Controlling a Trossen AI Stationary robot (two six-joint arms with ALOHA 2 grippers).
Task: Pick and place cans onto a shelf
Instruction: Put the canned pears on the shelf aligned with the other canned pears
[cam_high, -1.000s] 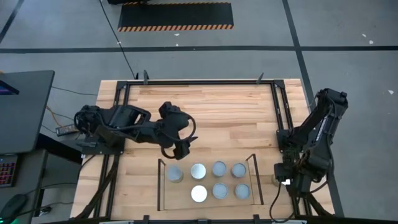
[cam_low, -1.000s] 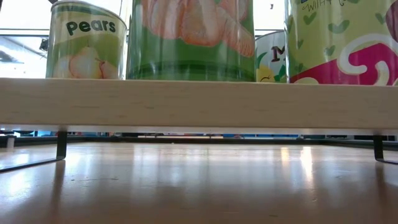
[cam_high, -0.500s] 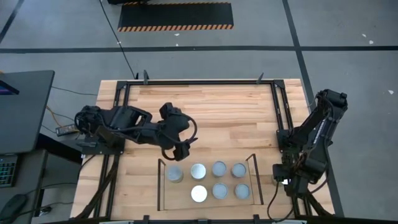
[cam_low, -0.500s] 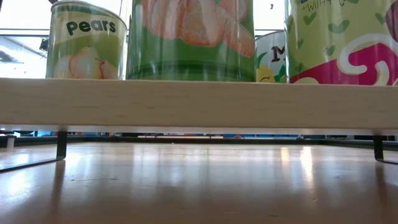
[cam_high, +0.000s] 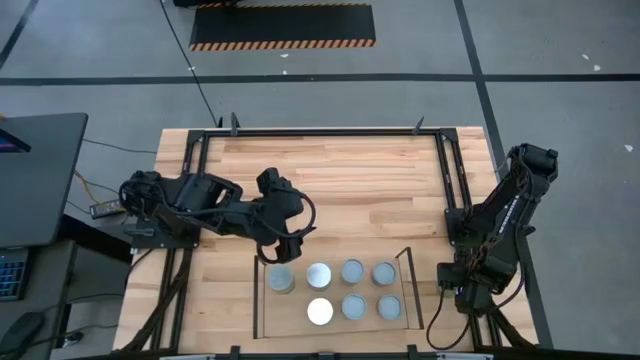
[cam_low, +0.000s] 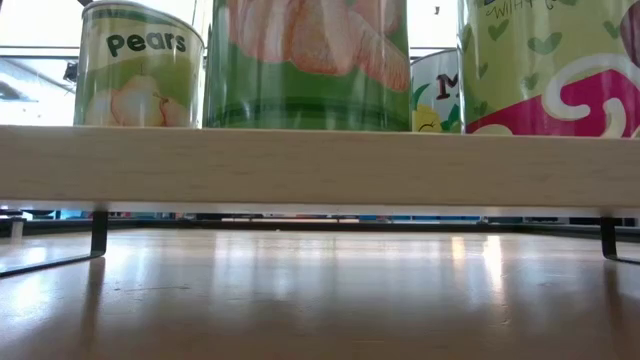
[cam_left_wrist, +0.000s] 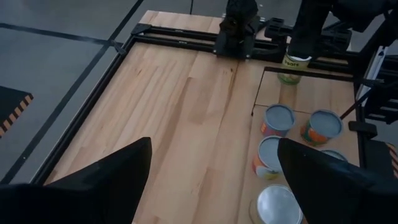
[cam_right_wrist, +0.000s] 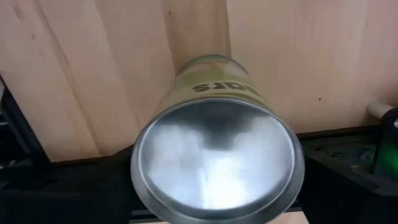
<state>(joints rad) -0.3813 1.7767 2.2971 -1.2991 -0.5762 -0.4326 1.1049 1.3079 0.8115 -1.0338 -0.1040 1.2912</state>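
My right gripper (cam_high: 455, 285) at frame lower right, spread wide over last can (cam_right_wrist: 214, 155), upright, directly below. Shelf (cam_high: 262, 300) just left, seven cans in. Left gripper (cam_high: 283, 245) released, farther.

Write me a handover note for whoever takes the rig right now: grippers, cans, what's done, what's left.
Left gripper: open, empty, hovering over the back left edge of the shelf.
Right gripper: open, low at the table's right edge, right above the last can; contact cannot be told.
Cans: seven shelved cans stand upright, four in the back row, three in front; the front left slot is free. The last can stands outside the shelf's right rod.
Done: seven placed.
Left: grip the last can and set it in the free slot.
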